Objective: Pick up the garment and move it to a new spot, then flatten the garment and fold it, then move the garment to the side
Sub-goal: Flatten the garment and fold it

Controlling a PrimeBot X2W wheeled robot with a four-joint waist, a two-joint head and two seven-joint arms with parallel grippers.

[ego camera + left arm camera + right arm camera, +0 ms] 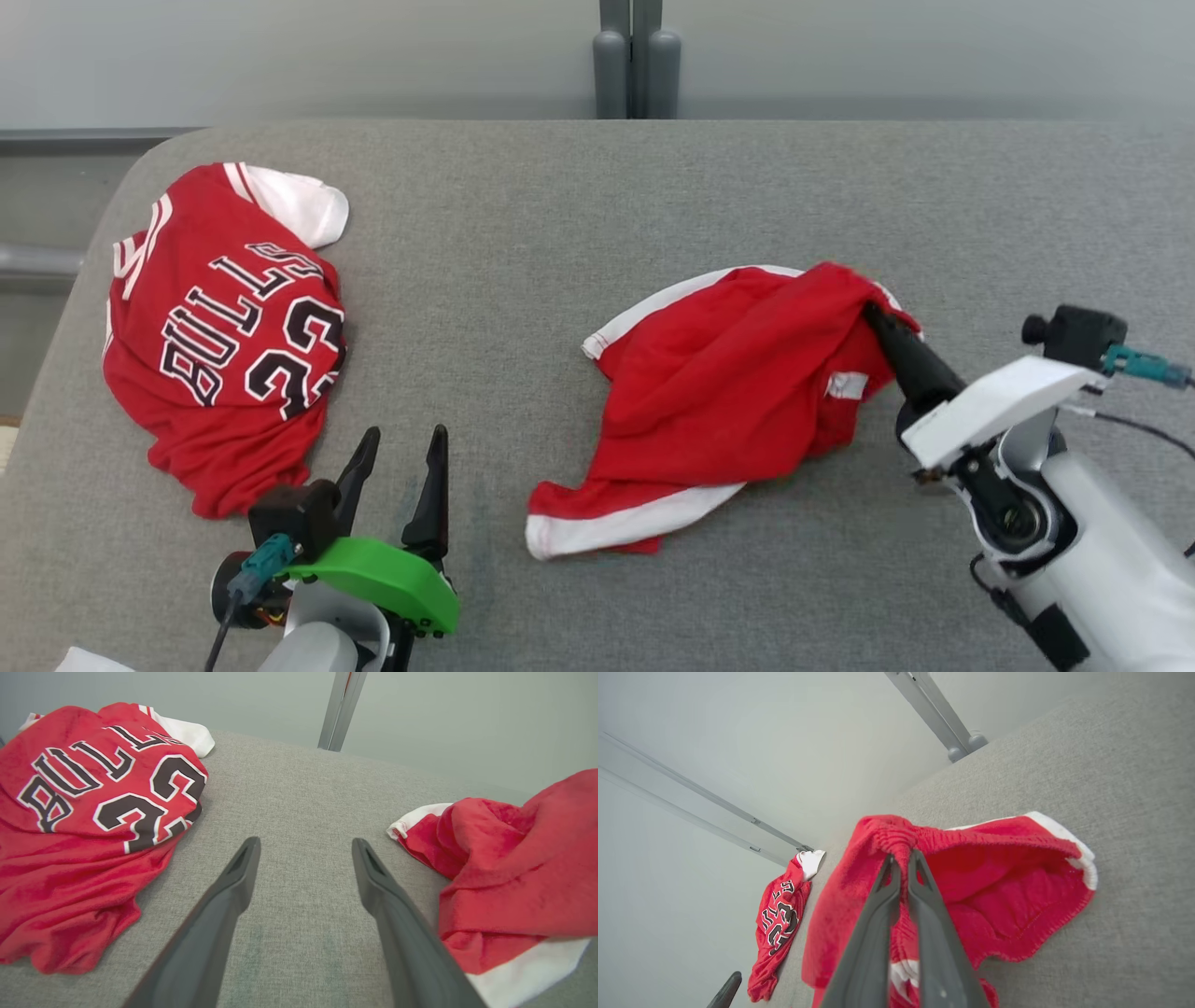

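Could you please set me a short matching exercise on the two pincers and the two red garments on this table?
Things:
1. left pincer
2. right pincer
3. Bulls jersey
4. plain red garment

States:
A. pinched at one edge, lying right of centre
B. open over bare grey table
C. shut on red fabric
D. lying at the table's left, lettering up, nothing touching it

Pairs: 1-B, 2-C, 3-D, 4-A
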